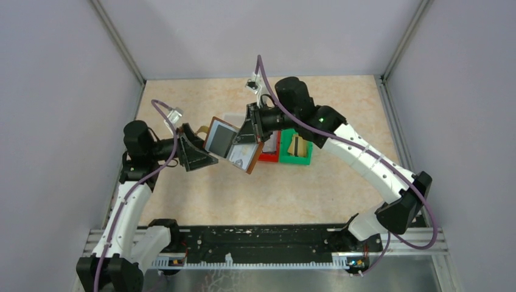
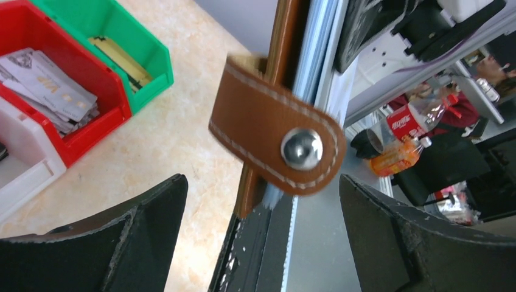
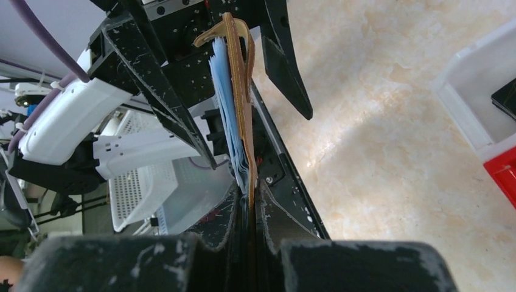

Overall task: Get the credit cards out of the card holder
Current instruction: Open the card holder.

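Observation:
The brown card holder (image 1: 238,152) hangs open in the air above the table, its pale bluish sleeves (image 1: 220,137) facing the camera. My right gripper (image 1: 251,131) is shut on the middle of its far edge; the right wrist view shows the holder (image 3: 245,115) edge-on, clamped between my fingers (image 3: 251,199). My left gripper (image 1: 205,151) is open at the holder's left side. In the left wrist view its jaws (image 2: 261,207) stand wide on either side of the snap tab (image 2: 277,143) without touching it. Silvery-white credit cards (image 2: 52,88) lie in the red bin and gold ones (image 2: 122,58) in the green bin.
A red bin (image 1: 269,149) and a green bin (image 1: 298,149) stand side by side just right of the holder. A white bin (image 2: 24,167) sits beside the red one; the right wrist view shows a black card (image 3: 505,97) in it. Grey walls enclose the table.

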Robot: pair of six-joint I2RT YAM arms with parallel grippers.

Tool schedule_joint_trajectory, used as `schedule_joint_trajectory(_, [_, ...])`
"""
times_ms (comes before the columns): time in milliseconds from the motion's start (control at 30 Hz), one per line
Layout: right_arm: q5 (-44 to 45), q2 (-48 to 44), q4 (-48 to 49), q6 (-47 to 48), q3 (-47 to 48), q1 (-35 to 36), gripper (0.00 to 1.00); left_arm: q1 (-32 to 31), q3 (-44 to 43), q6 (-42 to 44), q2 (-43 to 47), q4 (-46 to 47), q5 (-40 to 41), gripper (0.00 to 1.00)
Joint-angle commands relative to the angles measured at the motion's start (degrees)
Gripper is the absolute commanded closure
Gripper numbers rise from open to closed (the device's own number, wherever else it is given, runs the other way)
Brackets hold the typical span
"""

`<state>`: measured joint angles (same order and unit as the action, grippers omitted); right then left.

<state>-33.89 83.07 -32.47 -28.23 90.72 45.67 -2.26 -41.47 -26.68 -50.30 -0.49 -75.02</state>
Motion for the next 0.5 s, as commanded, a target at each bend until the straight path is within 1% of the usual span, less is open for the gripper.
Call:
schedule_joint_trajectory(0, [-3.4, -0.7, 6.6, -2.3, -0.9, -0.3, 1.0, -0.2, -0.2, -12.2, 0.8, 12.8, -1.0, 0.03])
schedule_joint_trajectory(100, [-3.8, -0.8, 6.9, -2.5, -1.4, -0.3, 1.0, -0.2, -0.7, -16.6, 0.6, 18.0, -1.1, 0.1])
schedule_joint_trajectory(200, [-4.4, -1.1, 7.7, -2.8, -2.2, -0.3, 1.0, -0.2, -2.4, -17.7, 0.4, 17.6, -0.4, 0.16])
schedule_joint_trajectory(333, [-5.8, -1.7, 9.8, -3.9, -3.5, -0.3, 1.0, -0.2, -2.6, -21.1, 0.1, 20.7, 0.0, 0.2])
schedule_joint_trajectory(467, [-7.3, -2.5, 13.1, -5.7, -5.6, -0.3, 1.0, -0.2, -2.4, -26.7, 0.1, 26.9, 0.7, 0.24])
